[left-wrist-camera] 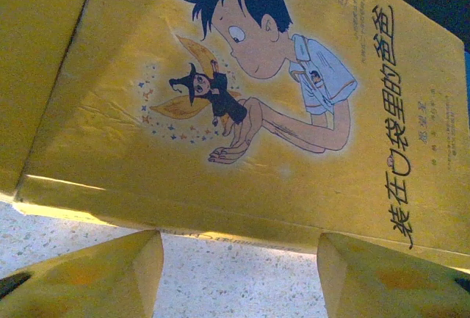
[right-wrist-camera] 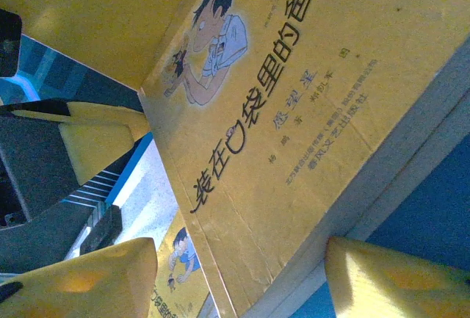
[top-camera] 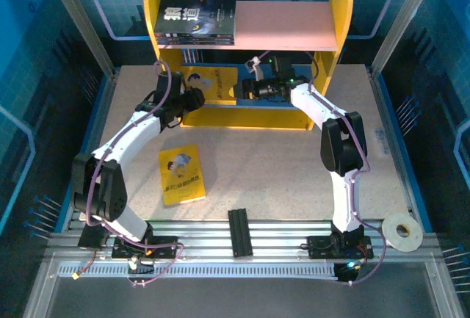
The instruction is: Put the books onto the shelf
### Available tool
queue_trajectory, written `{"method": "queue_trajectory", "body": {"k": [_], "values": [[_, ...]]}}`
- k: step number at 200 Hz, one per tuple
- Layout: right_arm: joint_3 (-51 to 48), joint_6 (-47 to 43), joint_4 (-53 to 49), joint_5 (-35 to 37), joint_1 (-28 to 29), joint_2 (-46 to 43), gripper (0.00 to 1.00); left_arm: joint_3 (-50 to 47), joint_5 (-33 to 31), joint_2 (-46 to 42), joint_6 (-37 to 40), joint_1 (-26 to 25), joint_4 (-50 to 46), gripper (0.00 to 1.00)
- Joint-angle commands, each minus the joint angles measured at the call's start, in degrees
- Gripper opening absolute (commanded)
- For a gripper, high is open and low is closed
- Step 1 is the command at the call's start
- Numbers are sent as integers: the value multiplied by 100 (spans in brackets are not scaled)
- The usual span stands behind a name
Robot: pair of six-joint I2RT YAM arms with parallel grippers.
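A yellow book (top-camera: pixel 214 84) with a cartoon boy lies flat in the lower tier of the shelf (top-camera: pixel 340 9), cover facing up. My left gripper (top-camera: pixel 197 98) is at its left edge and my right gripper (top-camera: pixel 247 87) at its right. In the left wrist view the cover (left-wrist-camera: pixel 250 98) is close above my open left gripper (left-wrist-camera: pixel 236 239), with only table between the fingers. My right gripper (right-wrist-camera: pixel 241 248) is open, and a corner of the book (right-wrist-camera: pixel 294 112) reaches down between its fingers. A second yellow book (top-camera: pixel 182 174) lies flat on the table. Dark books (top-camera: pixel 194 20) are stacked on the pink upper board (top-camera: pixel 286 24).
A white tape roll (top-camera: pixel 402 231) sits at the front right by the right arm's base. A black bar (top-camera: pixel 240 232) lies across the front rails. Blue mesh walls close in the left, right and back. The shelf's yellow side panel (left-wrist-camera: pixel 37 53) is close to the left gripper.
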Motion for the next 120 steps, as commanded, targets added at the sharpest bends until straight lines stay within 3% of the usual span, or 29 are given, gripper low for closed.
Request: {"method": "queue_trajectory", "body": {"k": [1, 38, 77, 120], "values": [[137, -96, -184, -29, 98, 148, 63, 184, 122, 94, 50, 91, 191, 58], [-132, -108, -116, 33, -60, -88, 64, -88, 129, -558, 136, 91, -26, 58], [-660, -467, -344, 193, -159, -639, 65, -571, -384, -1639, 312, 91, -812, 62], [-1755, -506, -53, 694, -58, -1492, 67, -1303, -672, -2551, -62, 96, -1511, 64]]}}
